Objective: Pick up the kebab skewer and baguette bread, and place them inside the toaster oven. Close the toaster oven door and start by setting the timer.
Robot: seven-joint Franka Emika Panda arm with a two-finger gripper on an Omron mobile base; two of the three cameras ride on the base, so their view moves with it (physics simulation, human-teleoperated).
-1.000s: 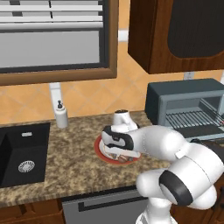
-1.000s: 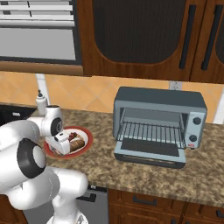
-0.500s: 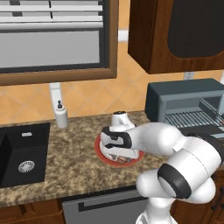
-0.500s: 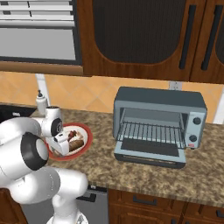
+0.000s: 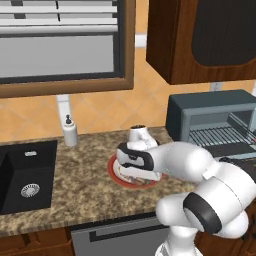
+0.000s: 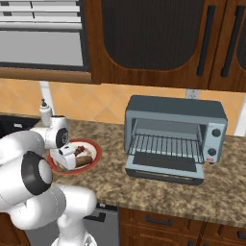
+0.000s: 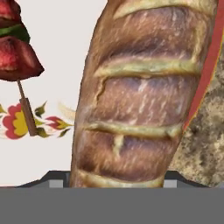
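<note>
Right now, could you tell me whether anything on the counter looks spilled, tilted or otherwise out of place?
Nothing stands out. The baguette bread and kebab skewer lie on the red-rimmed plate. The toaster oven sits squarely on the counter, its door folded down, its rack bare.

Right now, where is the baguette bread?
The baguette bread lies on the red-rimmed plate beside the kebab skewer, on the counter left of the toaster oven, directly under the claw.
</note>
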